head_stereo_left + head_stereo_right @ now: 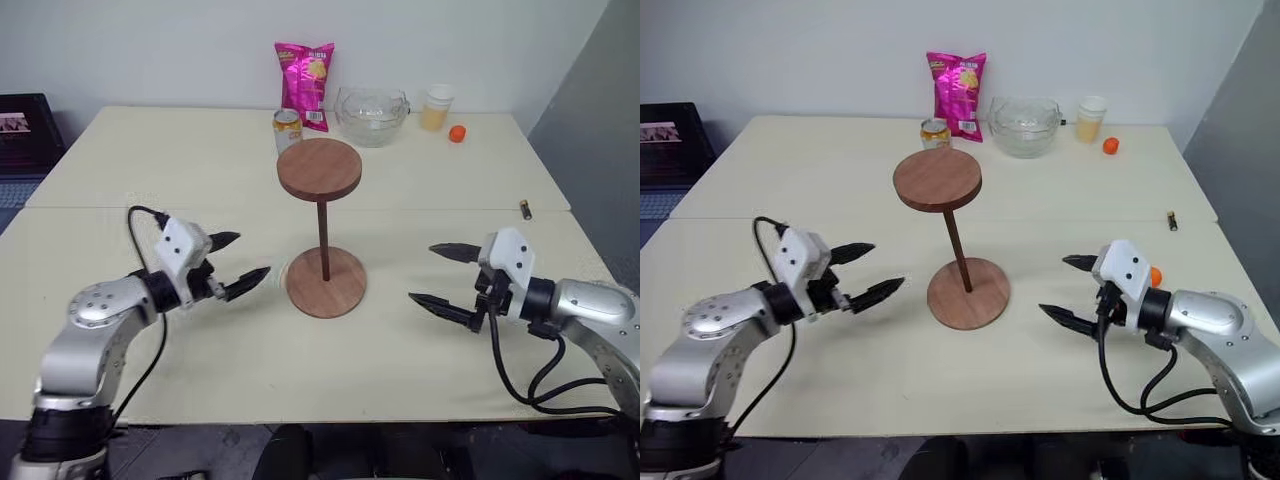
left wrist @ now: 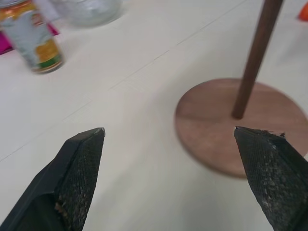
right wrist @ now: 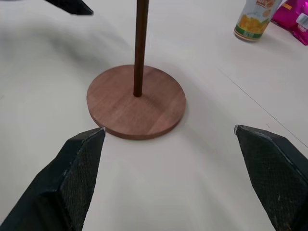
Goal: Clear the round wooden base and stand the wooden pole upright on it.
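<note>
The round wooden base point(image 1: 326, 282) lies on the table point(image 1: 150, 180), near its middle. The wooden pole point(image 1: 323, 235) stands upright in the base's centre, disc end up. The left gripper point(image 1: 240, 262) hovers left of the base, the right gripper point(image 1: 445, 275) right of it, both apart from it. Along the far edge, left to right: a can point(image 1: 287, 130), a snack bag point(image 1: 306, 84) behind it, a bowl point(image 1: 371, 114), a cup point(image 1: 436, 107).

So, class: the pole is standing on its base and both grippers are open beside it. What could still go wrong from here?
1. The wooden pole is thin and carries a wide disc on top, so a knock could topple it.
2. The left gripper and right gripper flank the round base; a careless sweep might hit it.
3. A fall backward could strike the can or glass bowl.
</note>
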Motion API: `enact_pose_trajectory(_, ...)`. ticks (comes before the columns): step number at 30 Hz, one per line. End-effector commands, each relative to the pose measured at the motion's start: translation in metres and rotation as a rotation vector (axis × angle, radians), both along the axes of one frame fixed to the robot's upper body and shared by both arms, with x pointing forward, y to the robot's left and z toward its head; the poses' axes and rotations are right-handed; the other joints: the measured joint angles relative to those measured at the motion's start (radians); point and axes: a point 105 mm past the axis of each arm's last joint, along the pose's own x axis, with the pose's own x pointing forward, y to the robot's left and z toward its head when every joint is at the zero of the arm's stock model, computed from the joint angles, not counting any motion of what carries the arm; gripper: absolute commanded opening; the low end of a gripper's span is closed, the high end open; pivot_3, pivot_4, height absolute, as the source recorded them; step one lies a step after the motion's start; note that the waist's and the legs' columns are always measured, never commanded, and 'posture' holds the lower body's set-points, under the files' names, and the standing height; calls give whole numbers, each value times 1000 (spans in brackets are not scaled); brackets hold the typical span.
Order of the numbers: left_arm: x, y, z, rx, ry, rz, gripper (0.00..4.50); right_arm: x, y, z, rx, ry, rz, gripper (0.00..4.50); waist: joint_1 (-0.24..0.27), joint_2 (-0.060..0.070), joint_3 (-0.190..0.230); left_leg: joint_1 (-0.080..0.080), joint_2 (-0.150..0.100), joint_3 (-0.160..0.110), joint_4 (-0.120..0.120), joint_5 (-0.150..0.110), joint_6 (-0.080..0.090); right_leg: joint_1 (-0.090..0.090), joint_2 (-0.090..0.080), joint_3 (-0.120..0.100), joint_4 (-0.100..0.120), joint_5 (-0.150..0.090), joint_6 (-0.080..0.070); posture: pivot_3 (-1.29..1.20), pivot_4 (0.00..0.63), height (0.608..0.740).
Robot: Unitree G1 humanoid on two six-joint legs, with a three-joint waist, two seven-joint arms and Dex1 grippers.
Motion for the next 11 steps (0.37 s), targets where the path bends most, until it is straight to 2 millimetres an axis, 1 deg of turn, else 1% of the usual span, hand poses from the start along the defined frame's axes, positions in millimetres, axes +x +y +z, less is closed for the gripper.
enact_pose_trajectory(1,-22,5,14,74,5,-41,4443,-1,-8,13,-13,-16,69,4500,0,0,1,0,0,0,0,0,0,0,0,0,0,0,0,0,150,740)
enact_pose_trajectory(4,-29,8,14,103,16,-48,4443,1,-11,15,-13,-10,81,4500,0,1,1,0,0,1,0,0,0,0,-1,0,0,0,0,0,150,740)
enact_pose_trajectory(7,-31,14,16,81,39,-11,4443,3,-13,15,-14,-5,94,4500,1,2,2,0,0,0,0,0,0,0,-1,0,0,0,0,0,150,740)
enact_pose_trajectory(11,-32,14,18,54,37,-26,4443,6,-10,16,-9,-9,111,4500,1,2,2,0,0,1,0,0,0,0,-1,0,0,0,0,0,150,740)
